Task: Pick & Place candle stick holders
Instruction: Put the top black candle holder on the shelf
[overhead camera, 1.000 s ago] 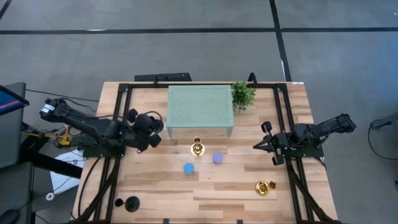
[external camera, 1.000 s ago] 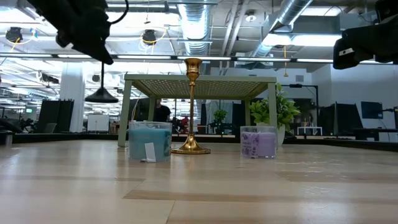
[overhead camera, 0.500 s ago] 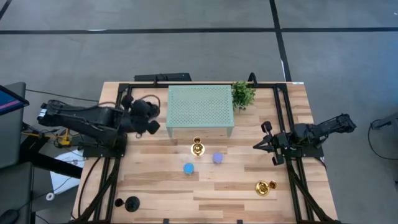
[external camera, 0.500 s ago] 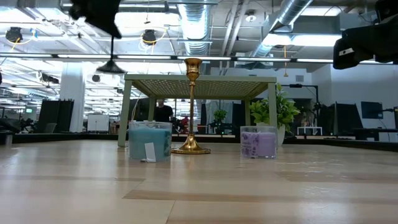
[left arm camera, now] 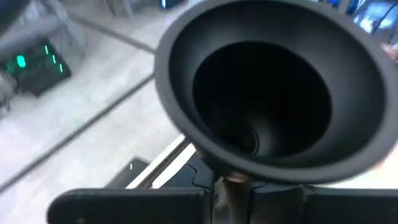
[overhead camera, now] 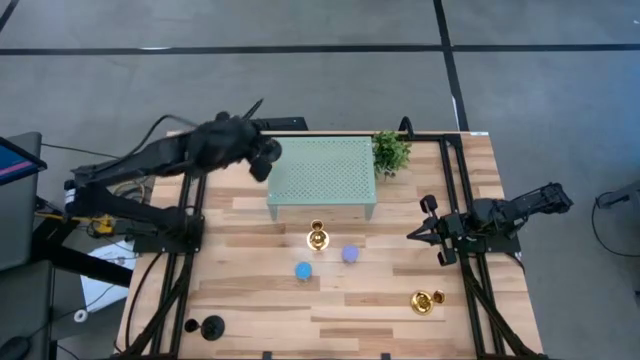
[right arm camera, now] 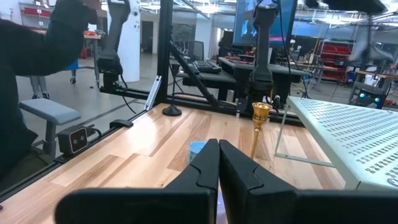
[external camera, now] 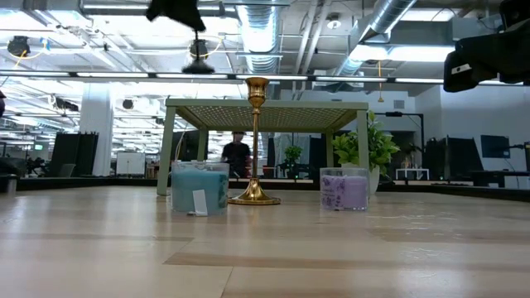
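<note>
My left gripper [overhead camera: 252,152] is high above the far left corner of the green perforated stand [overhead camera: 322,172], shut on a matte black candle stick holder [external camera: 197,66]. The holder's open candle cup [left arm camera: 273,87] fills the left wrist view. A gold holder [overhead camera: 318,237] stands upright on its base in front of the stand. Another gold holder [overhead camera: 427,301] stands upright at the near right. A second black holder [overhead camera: 210,326] stands at the near left corner. My right gripper [overhead camera: 425,236] is shut and empty above the table's right side. My left gripper pinches the black holder's slim stem [left arm camera: 234,188] between its two fingers [left arm camera: 134,204]. The holder hangs below the gripper, base downward [external camera: 197,68], lifted clear of the table and of the stand.
A blue candle jar [overhead camera: 302,270] and a purple candle jar [overhead camera: 349,254] stand near the gold holder in front of the stand. A green potted plant [overhead camera: 391,150] stands at the stand's far right corner. Black frame rails [overhead camera: 190,250] run along both table sides. A person [external camera: 238,154] shows far behind the table.
My left gripper has risen and gone toward the far edge and to the right, from beside the stand's left side to above its far left corner. It stays shut on the black holder, which has gone up with it.
</note>
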Controlling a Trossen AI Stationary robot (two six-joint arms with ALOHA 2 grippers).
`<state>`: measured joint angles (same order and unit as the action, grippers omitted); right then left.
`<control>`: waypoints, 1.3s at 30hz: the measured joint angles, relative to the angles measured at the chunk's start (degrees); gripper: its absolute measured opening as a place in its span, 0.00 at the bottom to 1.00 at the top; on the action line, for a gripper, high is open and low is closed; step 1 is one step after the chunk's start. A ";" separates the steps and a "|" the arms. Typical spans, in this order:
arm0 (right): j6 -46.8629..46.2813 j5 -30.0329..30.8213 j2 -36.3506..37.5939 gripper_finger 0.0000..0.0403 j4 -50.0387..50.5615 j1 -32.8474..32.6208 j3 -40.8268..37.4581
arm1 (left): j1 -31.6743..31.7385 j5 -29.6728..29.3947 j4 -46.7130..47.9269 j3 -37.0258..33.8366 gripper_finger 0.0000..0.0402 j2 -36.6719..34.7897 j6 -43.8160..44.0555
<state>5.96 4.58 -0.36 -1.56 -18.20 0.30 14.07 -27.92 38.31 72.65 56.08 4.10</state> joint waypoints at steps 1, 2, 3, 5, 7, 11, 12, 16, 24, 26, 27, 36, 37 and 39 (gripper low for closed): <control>0.00 0.00 0.01 0.00 0.02 0.00 -0.01 | 2.15 1.69 0.14 0.32 0.03 1.33 -0.53; 0.00 0.00 0.00 0.00 0.00 0.00 -0.02 | 4.19 3.71 -0.24 0.44 0.03 2.53 -0.74; 0.00 0.00 0.00 0.00 0.02 0.00 -0.02 | 6.19 6.22 -1.13 0.53 0.04 3.68 -0.86; 0.00 0.00 0.00 0.00 0.02 0.00 -0.02 | 10.39 12.34 -3.39 0.56 0.04 5.47 -0.89; 0.00 0.00 0.01 0.00 0.02 0.00 -0.01 | 14.58 18.61 -5.05 0.58 0.03 6.69 -0.88; 0.00 0.00 0.01 0.00 0.02 -0.01 -0.01 | 20.57 25.64 -5.99 0.60 0.03 8.22 -0.40; 0.00 0.00 0.00 0.00 0.02 -0.01 -0.01 | 21.47 26.29 -6.00 0.60 0.03 8.48 -0.10; 0.00 0.00 0.02 0.00 0.02 -0.02 -0.02 | 23.08 29.50 -6.13 0.67 0.03 9.68 0.78; 0.00 0.22 0.01 0.00 0.02 -0.04 0.00 | 21.09 30.96 -6.27 0.67 0.03 14.02 0.83; 0.00 0.22 0.01 0.00 0.02 -0.04 -0.02 | 20.20 30.21 -6.65 0.67 0.03 14.59 0.60; 0.00 0.22 0.02 0.00 0.02 -0.04 -0.02 | 19.87 29.22 -6.81 0.67 0.03 14.69 0.33; 0.00 0.22 0.01 0.00 0.02 -0.04 -0.02 | 16.96 24.10 -8.45 0.67 0.03 14.76 -0.49; 0.00 0.22 0.00 0.00 0.02 -0.04 -0.02 | 16.65 23.62 -8.57 0.67 0.03 14.79 -0.64; 0.00 0.23 0.01 0.00 0.02 -0.04 -0.02 | 16.50 23.21 -8.74 0.67 0.03 14.86 -0.85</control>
<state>5.96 4.81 -0.35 -1.54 -18.24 0.27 30.57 -4.71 29.57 73.32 70.94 3.25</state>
